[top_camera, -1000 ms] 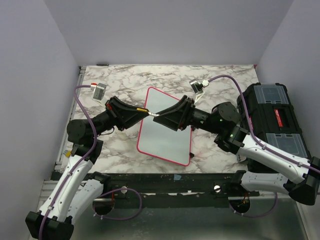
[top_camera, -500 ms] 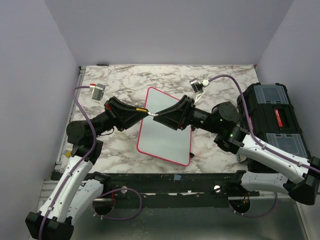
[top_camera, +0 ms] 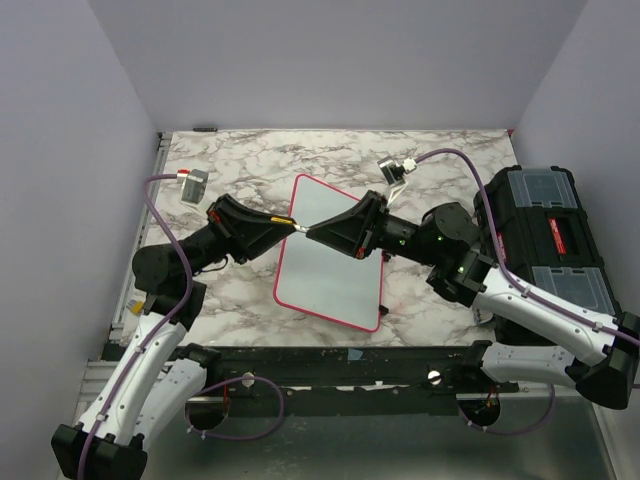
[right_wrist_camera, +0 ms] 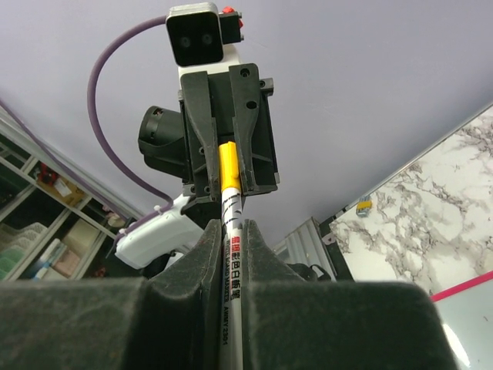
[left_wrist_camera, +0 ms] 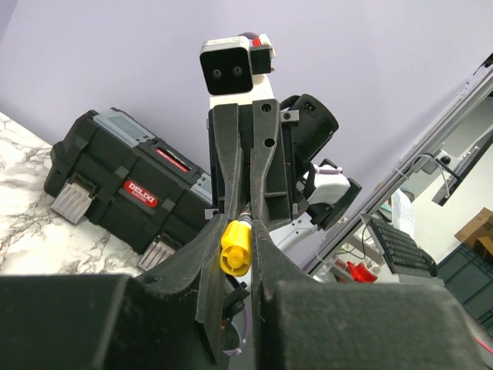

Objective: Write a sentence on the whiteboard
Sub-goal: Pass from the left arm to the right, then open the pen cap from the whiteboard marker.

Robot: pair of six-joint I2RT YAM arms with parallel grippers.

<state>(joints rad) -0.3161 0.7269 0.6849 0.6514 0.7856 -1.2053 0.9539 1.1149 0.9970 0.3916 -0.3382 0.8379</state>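
your left pincer [top_camera: 292, 222] pinches the marker [top_camera: 301, 227] by its yellow end. your right pincer [top_camera: 311, 231] pinches its white barrel. both meet above the whiteboard [top_camera: 330, 285] on the surface [top_camera: 240, 165].

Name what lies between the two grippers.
A marker, its yellow end in the left gripper and its barrel in the right gripper; the top view shows it.
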